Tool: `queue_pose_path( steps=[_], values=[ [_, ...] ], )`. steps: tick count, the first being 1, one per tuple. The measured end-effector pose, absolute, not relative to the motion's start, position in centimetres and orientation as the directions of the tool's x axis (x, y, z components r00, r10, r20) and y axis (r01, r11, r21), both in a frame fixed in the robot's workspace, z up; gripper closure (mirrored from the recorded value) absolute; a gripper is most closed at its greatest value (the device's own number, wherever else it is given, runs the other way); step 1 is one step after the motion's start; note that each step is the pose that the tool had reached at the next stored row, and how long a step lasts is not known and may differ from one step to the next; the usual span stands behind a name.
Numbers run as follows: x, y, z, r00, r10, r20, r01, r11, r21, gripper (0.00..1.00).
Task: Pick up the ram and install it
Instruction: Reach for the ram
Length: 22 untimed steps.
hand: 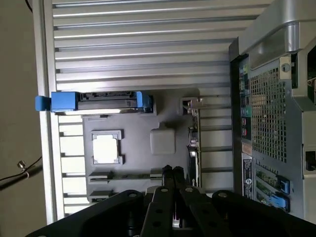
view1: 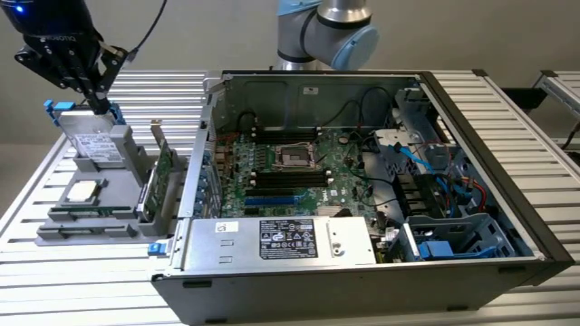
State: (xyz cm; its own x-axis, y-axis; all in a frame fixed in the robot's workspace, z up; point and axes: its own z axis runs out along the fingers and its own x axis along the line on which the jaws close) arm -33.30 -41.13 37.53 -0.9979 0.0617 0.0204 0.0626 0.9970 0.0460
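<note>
Hanging over the gray holder point(view1: 54, 234), the gripper point(view1: 97, 103) has its two dark fingers point(hand: 167, 174) pressed shut, and there is nothing in them. It is away from the end of the holder where the hard drive point(view1: 95, 142) stands with its blue clips point(view1: 56, 107).

The ram point(view1: 91, 212) is in the holder too. It lies in a slot near the other end, not far from the gripper. It looks like a thin green strip with a pale patch on it. Most of it sits down in the slot, so its chips are hard to make out.

A silver square chip point(view1: 83, 191) rests on the holder between the drive and the ram. A tall green card point(view1: 164, 170) stands on the edge of the holder, on the side next to the open computer case point(view1: 507, 204).

The drive has a pale label with writing too small to read. Inside the case, at the end near the holder's ram slot, a metal power box point(view1: 208, 248) has a black label point(view1: 288, 239) with white marks and tiny words that cannot be read. The green main board point(view1: 349, 173) has small white marks that cannot be read either.

The arm point(view1: 327, 30) is cut off by the edge of the exterior view. In the wrist view, the gripper's black body hides the part of the holder under it.
</note>
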Motion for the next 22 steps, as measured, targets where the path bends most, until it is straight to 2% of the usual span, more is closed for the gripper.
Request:
queue_pose_path(
  steps=[9,22],
  values=[
    [-34.3,-42.4,36.9,-0.997,0.059,0.041,0.061,0.997,0.045,0.9],
    [-36.2,-45.6,36.5,-0.997,0.058,0.043,0.06,0.997,0.045,0.9]
  ],
)
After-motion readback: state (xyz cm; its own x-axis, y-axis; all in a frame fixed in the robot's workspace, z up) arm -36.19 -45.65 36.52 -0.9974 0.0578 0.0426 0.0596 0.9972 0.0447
